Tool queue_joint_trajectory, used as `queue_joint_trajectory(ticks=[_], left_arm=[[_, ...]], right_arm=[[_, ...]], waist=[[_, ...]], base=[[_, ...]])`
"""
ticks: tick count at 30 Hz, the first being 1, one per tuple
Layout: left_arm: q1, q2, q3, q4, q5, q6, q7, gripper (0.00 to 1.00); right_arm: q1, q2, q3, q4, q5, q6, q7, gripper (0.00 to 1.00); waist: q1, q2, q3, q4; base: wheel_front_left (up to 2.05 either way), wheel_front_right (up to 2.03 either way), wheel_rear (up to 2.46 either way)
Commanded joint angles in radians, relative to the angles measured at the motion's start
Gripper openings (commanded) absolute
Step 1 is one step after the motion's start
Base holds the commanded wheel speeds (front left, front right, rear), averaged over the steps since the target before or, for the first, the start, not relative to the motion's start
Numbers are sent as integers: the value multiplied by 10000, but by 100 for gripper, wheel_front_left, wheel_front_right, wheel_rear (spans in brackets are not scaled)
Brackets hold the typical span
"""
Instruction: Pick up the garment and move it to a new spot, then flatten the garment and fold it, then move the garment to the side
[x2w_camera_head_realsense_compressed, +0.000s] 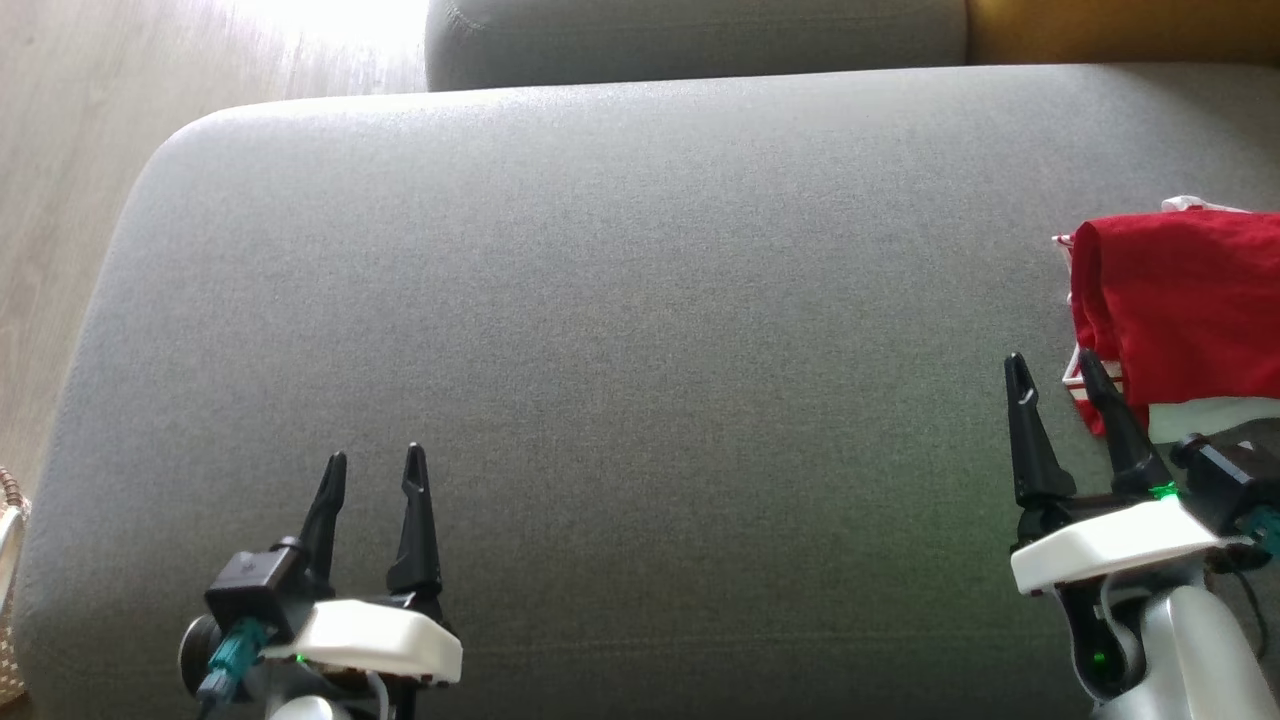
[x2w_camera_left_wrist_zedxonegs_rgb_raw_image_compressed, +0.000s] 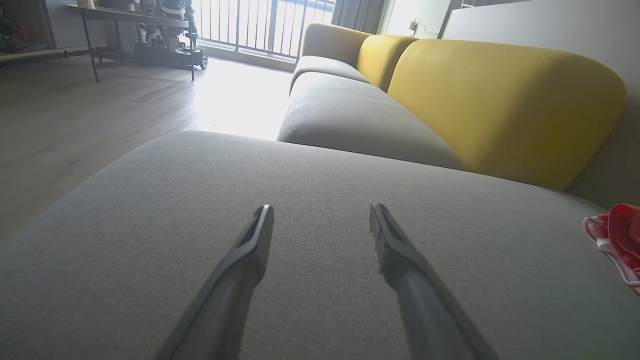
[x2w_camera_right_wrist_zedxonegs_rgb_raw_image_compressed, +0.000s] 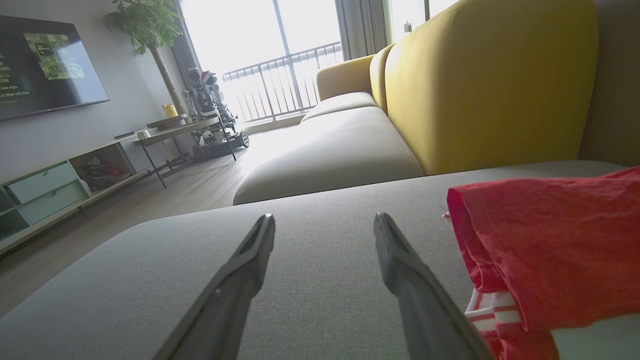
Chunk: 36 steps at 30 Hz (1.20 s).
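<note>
**Item 1. Garment** (x2w_camera_head_realsense_compressed: 1180, 300): red cloth with a red-and-white striped hem and a white part beneath. It lies folded in layers on the grey seat cushion (x2w_camera_head_realsense_compressed: 640, 300). It sits just to the outer side of the right hand and runs a little past its fingertips. It is well apart from the left hand, far off on that hand's right.

**Item 2. Right hand** (x2w_camera_head_realsense_compressed: 1053, 360): two long dark fingers spread wide, nothing between them, hovering low over the cushion. The outer finger stands just beside the garment's striped hem. Whether it touches the cloth cannot be told.

**Item 3. Left hand** (x2w_camera_head_realsense_compressed: 375, 455): fingers spread wide and holding nothing, with bare cushion under and ahead of the tips.

**Item 4. Grey seat cushion**: broad, rounded at the corners, and lying under both hands.

**Item 5. Yellow backrest** (x2w_camera_left_wrist_zedxonegs_rgb_raw_image_compressed: 500, 100): ahead of both hands and to their right. A second grey seat (x2w_camera_left_wrist_zedxonegs_rgb_raw_image_compressed: 350, 115) lies before it, beyond the first.

**Item 6. Wooden floor** (x2w_camera_head_realsense_compressed: 60, 150): pale, ahead of the left hand and to its left.

**Item 7. Room fittings, far ahead of the right hand and to its left:**
- wall screen (x2w_camera_right_wrist_zedxonegs_rgb_raw_image_compressed: 45, 65)
- potted tree (x2w_camera_right_wrist_zedxonegs_rgb_raw_image_compressed: 145, 30)
- low cabinet (x2w_camera_right_wrist_zedxonegs_rgb_raw_image_compressed: 45, 195)
- thin-legged table (x2w_camera_right_wrist_zedxonegs_rgb_raw_image_compressed: 175, 127)
- balcony railing (x2w_camera_right_wrist_zedxonegs_rgb_raw_image_compressed: 280, 85) in bright window light
</note>
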Motion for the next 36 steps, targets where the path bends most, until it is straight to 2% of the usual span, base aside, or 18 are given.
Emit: queue_joint_trajectory(ticks=[1,22,36], left_arm=[[-303,-26,418,-292,30,52,-51,100],[-230,-27,644,-536,179,144,-51,100],[-282,-28,825,-878,69,-30,-51,100]], right_arm=[[-143,9,295,-412,39,-4,-92,100],[-71,10,402,-552,26,-4,-93,100],[-84,10,486,-581,-99,-4,-93,100]], waist=[[1,-1,-9,-8],[1,-1,-22,-56],[1,-1,56,-83]], base=[[0,0,0],[0,0,0],[0,0,0]])
